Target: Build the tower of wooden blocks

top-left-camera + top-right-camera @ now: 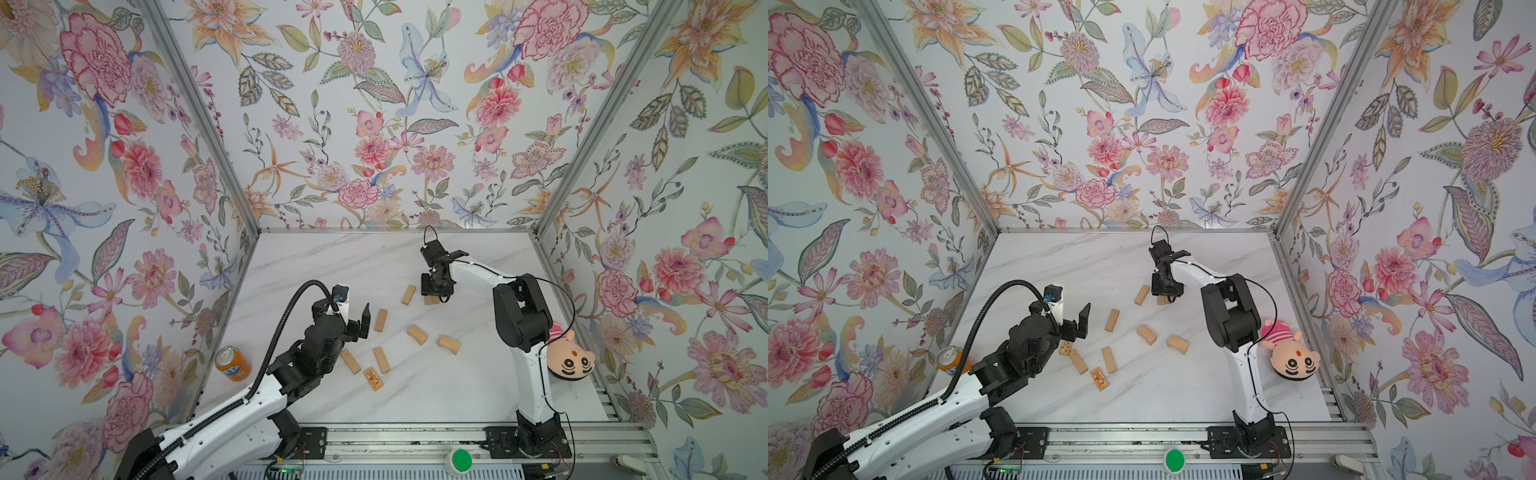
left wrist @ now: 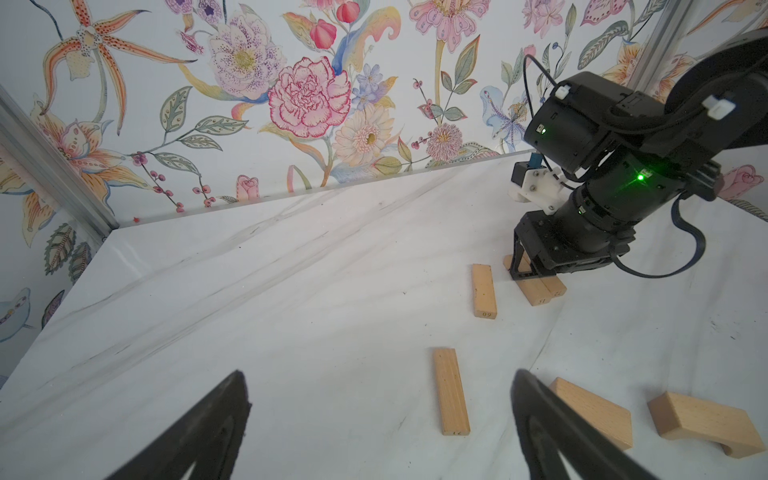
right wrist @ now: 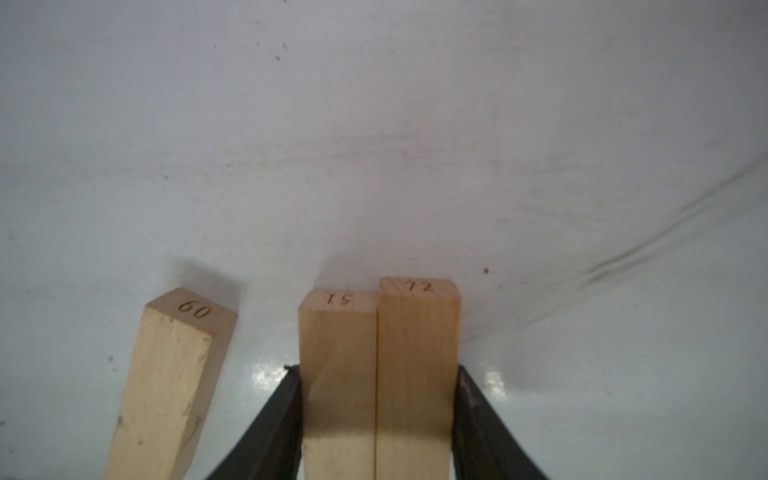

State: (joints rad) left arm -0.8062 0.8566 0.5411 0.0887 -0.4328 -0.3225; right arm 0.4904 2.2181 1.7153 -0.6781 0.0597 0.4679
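My right gripper (image 3: 378,370) is shut on two wood blocks (image 3: 378,332) lying side by side flat on the marble table, marked 15 and 72, one finger (image 3: 282,399) pressed on each outer side. In both top views this pair (image 1: 432,299) (image 1: 1163,299) peeks out under the gripper at the table's middle back. A third block (image 3: 174,365) (image 1: 408,294), marked 60, lies just beside them. Several more blocks (image 1: 380,320) (image 1: 417,334) lie scattered in front. My left gripper (image 1: 363,322) (image 2: 379,374) hangs open and empty above the table. No stacked tower is in view.
An orange soda can (image 1: 232,363) stands at the left table edge. A pink plush doll (image 1: 567,359) lies at the right edge behind the right arm. A printed block (image 1: 372,379) and plain ones (image 1: 350,361) (image 1: 381,360) lie near the left arm.
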